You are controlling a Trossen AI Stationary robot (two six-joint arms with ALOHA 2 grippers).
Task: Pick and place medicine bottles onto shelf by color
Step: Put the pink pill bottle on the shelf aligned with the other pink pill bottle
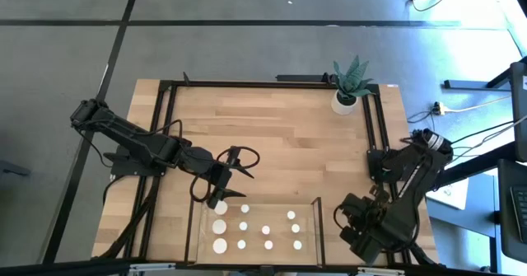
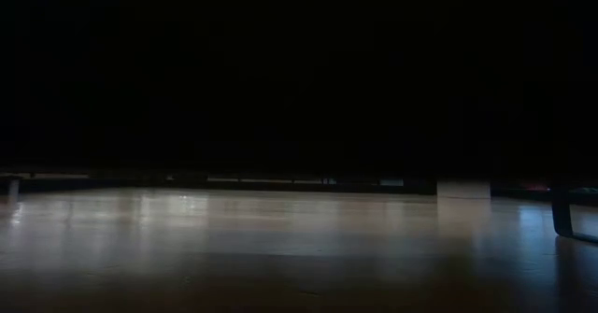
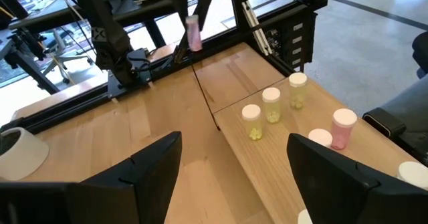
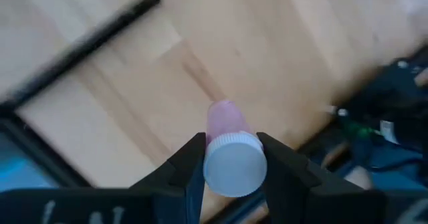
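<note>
The shelf [image 1: 280,214] lies at the table's near edge, with several white-capped medicine bottles standing on it. The left wrist view shows three yellowish ones [image 3: 271,105] in a row and pink ones [image 3: 342,128] nearer. My left gripper [image 1: 211,195] hovers open by the shelf's left end, its fingers [image 3: 231,184] around nothing. My right gripper [image 4: 231,164] is past the shelf's right end [image 1: 352,218], raised off the table and shut on a pink bottle [image 3: 194,33]. My right gripper pinches the pink bottle between its two fingers at the white cap [image 4: 234,165], one finger on each side. The fingers come from above, pointing down. The pink body [image 4: 224,118] hangs below them, roughly upright and lifted clear of the table.
A white pot with a spiky green plant [image 1: 346,95] stands at the far right corner. Dark frame bars [image 1: 169,144] run along the table's sides. Bare wood [image 1: 272,136] lies between the shelf and the far edge. The low view shows dim tabletop [image 2: 280,238].
</note>
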